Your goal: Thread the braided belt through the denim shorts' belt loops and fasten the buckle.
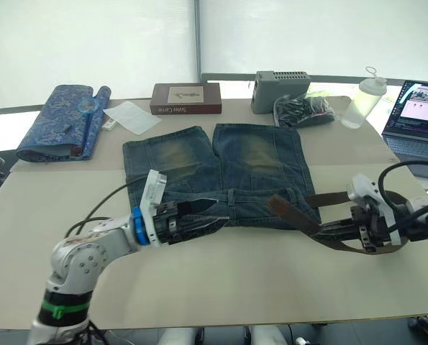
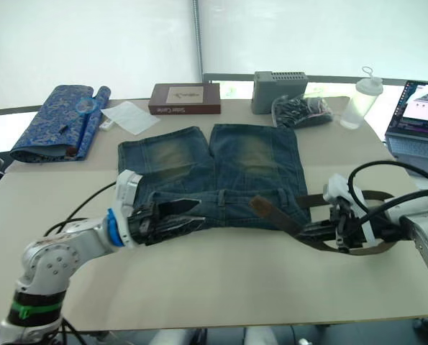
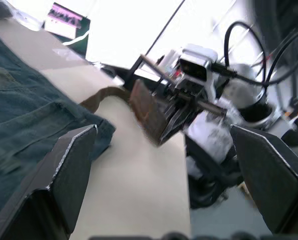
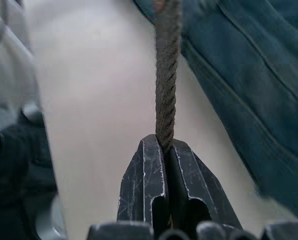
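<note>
The blue denim shorts with faded yellowish patches on both legs lie flat on the pale beige table, waistband toward the robot. The left gripper moves in the air above the waistband's edge with its two black fingers spread wide and nothing between them; the denim lies beside one finger and bare tabletop lies beyond the tips.

The right gripper has its fingers pressed together on the long dark brown braided belt, which enters edge-on between the fingertips. From the pinch, the strap runs straight ahead of the fingers toward the corner of the shorts' waistband, its free end lifted just above the denim near a narrow blue belt loop. Behind the fingers, the rest of the belt curls in a loop on the table beside the wrist. Whether the strap has entered any loop cannot be told, and the buckle cannot be made out.
</note>
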Robot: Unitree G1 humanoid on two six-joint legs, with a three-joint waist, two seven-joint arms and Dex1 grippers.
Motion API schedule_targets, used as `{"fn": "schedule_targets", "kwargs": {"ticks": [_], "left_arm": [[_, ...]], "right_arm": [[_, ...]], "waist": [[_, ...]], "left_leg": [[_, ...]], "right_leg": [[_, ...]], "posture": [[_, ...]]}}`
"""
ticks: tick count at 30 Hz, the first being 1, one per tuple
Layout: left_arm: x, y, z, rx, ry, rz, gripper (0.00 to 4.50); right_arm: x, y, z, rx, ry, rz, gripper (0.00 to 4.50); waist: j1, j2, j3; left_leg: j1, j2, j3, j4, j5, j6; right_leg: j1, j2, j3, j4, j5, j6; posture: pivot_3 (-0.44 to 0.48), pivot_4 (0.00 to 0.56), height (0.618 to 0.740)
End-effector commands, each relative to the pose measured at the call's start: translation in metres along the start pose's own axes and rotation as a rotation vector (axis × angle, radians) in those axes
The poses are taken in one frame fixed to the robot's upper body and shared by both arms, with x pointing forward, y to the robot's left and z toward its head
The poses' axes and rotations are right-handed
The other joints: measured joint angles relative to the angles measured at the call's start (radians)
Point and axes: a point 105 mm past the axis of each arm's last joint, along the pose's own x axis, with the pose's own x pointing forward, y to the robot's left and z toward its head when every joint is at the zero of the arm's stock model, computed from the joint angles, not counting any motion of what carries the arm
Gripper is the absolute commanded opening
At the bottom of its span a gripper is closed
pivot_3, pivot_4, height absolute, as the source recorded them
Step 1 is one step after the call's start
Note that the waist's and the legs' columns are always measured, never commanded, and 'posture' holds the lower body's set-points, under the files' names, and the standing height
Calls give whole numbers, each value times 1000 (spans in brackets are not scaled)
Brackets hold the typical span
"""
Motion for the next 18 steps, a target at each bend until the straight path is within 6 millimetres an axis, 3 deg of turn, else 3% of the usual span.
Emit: {"fn": "schedule_targets", "kwargs": {"ticks": [1, 7, 14, 17, 18], "left_arm": [[17, -1, 5, -38, -30, -44, 4500], [41, 2, 0, -53, -1, -102, 4500], [58, -5, 1, -47, 10, -179, 4500], [60, -8, 0, -45, 27, -205, 3680], [59, -8, -1, -43, 39, -211, 3220]], "right_arm": [[0, 7, 21, -69, -31, 15, 31], [10, 14, 31, -115, -32, 68, 31], [15, 16, 28, -128, -2, 88, 31], [14, 16, 26, -126, 1, 89, 0], [14, 16, 25, -125, 2, 88, 0]], "waist": [[1, 0, 0], [2, 0, 0], [2, 0, 0], [1, 0, 0], [1, 0, 0]], "left_leg": [[-1, 0, 0, 1, 0, 0], [-2, -1, 0, 4, -1, 1], [-3, -2, 0, 5, -1, 2], [-4, -2, 0, 6, -1, 2], [-4, -2, 0, 6, -1, 2]], "right_leg": [[0, 0, 0, 0, 0, 0], [0, 0, 0, 0, 1, 1], [0, 0, 0, 0, 1, 2], [-1, 0, 0, 0, 1, 2], [-1, 0, 0, 0, 1, 2]], "posture": [[0, 150, 740], [0, 150, 740], [0, 150, 740], [0, 150, 740], [0, 150, 740]]}}
